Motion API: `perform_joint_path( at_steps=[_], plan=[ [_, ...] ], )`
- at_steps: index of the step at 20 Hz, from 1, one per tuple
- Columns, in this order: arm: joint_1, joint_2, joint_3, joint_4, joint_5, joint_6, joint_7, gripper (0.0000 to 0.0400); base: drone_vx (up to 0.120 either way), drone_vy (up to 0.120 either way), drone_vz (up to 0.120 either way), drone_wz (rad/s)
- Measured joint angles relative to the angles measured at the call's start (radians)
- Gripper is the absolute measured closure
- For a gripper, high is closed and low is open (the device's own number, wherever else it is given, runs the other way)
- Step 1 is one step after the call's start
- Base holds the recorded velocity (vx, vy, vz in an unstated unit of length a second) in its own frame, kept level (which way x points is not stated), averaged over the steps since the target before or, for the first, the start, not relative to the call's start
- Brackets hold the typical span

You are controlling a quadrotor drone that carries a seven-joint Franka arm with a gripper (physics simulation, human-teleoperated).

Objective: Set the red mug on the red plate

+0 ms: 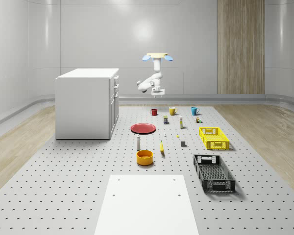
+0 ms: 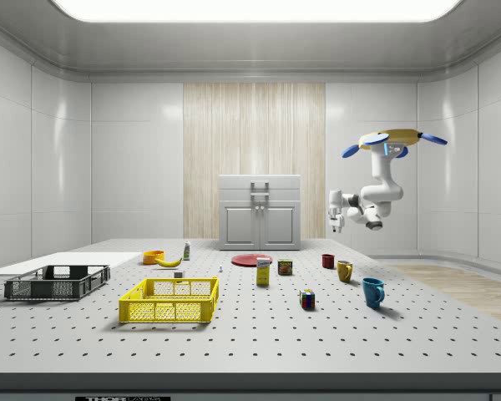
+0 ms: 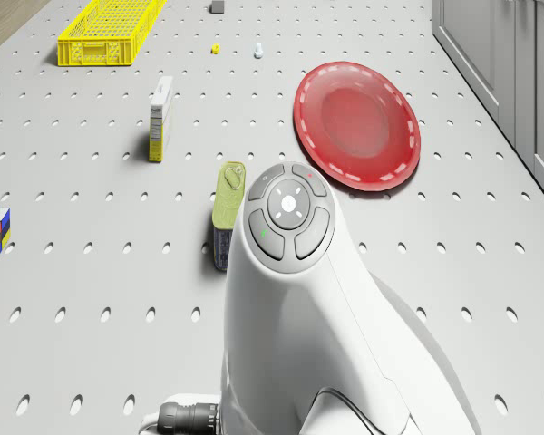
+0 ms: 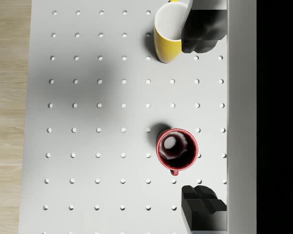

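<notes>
- Whole-scene view: the drone (image 1: 157, 57) hovered high above the far end of the table (image 1: 63, 196), its arm bent downward with the gripper (image 1: 158, 93) hanging in the air above the red mug (image 1: 154, 111). The mug stood upright on the table, just beyond the red plate (image 1: 143, 128) and beside a yellow mug (image 1: 172, 111).
- Side view: the gripper (image 2: 335, 219) hung well clear of the red mug (image 2: 327, 261), nothing between its fingers; the red plate (image 2: 251, 260) lay flat toward the side view's left of the mug.
- Drone view: the arm's wrist housing (image 3: 288, 227) covered the near ground; the red plate (image 3: 357, 125) lay bare, ready to take the mug.
- Wrist view: the red mug (image 4: 177, 149) sat open-mouthed between the two spread fingertips (image 4: 200, 204), its small handle turned toward one of them, the fingers far enough apart to pass either side.
- Handling, as a judgement: the mug looked rigid, glazed and light, likely slippery on its curved wall. A pinch across the rim, one finger inside and one outside, away from the handle, seemed firmest; it should be set down gently, for a hard landing could tip it on the plate's sloped edge.
</notes>
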Motion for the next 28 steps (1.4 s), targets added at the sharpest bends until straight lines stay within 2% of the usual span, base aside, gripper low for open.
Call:
perform_joint_path(
  at_steps=[4,10,28],
  plan=[
    [-0.025,-0.025,0.015,0.0,0.004,0.008,0.019,0.0,0.12,0.0,-0.12,0.0],
    [-0.047,-0.059,0.03,0.002,0.017,0.03,0.037,0.0,0.04,0.0,-0.12,0.0],
    [-0.083,-0.15,0.061,0.008,0.063,0.11,0.07,0.0,0.0,-0.007,-0.118,0.0]
  ],
)
